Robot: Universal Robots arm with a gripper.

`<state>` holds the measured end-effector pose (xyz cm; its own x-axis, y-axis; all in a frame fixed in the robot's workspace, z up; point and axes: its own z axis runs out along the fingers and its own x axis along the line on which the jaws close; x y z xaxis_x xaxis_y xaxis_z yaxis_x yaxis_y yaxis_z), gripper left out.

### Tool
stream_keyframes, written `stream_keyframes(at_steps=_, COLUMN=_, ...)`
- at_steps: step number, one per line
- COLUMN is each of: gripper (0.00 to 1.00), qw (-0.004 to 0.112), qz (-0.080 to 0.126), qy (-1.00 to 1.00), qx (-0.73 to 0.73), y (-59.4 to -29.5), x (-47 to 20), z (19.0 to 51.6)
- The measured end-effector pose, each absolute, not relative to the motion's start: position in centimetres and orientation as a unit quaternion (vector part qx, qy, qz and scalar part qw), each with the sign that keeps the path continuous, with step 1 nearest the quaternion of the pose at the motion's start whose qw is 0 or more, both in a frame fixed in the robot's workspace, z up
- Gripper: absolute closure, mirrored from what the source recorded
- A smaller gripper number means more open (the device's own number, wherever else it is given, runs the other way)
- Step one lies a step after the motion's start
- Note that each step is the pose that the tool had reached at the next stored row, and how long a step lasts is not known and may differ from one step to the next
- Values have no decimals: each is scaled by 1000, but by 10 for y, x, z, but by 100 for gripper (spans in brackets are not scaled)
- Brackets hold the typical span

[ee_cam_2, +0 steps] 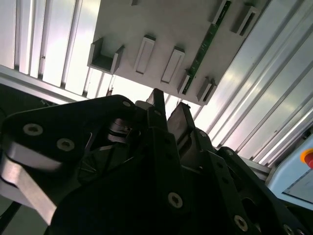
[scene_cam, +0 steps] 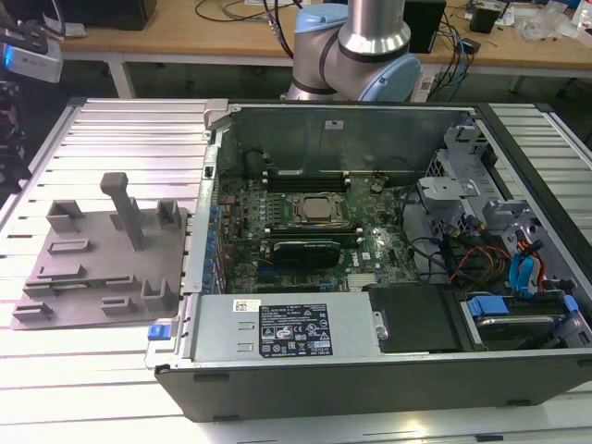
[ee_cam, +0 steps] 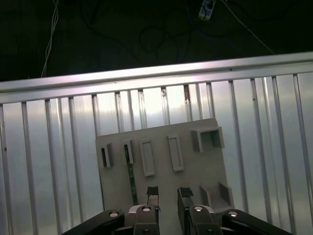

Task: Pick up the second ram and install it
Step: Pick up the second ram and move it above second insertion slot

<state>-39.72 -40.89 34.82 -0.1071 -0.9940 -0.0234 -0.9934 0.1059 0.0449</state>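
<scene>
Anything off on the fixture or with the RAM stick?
Nothing stands out. The second ram sits on edge in its holders on the gray fixture, in line with them. The end effector is open and empty, apart from the fixture.

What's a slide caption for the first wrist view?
Open gripper over the gray fixture plate, second ram standing on edge in its holder.

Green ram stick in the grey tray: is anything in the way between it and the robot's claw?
Nothing visible is in the way. In the first wrist view the open gripper hangs above the grey tray, and the second ram stands on edge in it, beside the fingertips, bare tray between.
</scene>
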Motion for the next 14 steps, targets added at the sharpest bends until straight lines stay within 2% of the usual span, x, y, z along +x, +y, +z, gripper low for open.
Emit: stream_keyframes(at_steps=14, gripper=72, qw=6, qz=-25, qy=-744, qx=668, y=-409, x=-397, z=333)
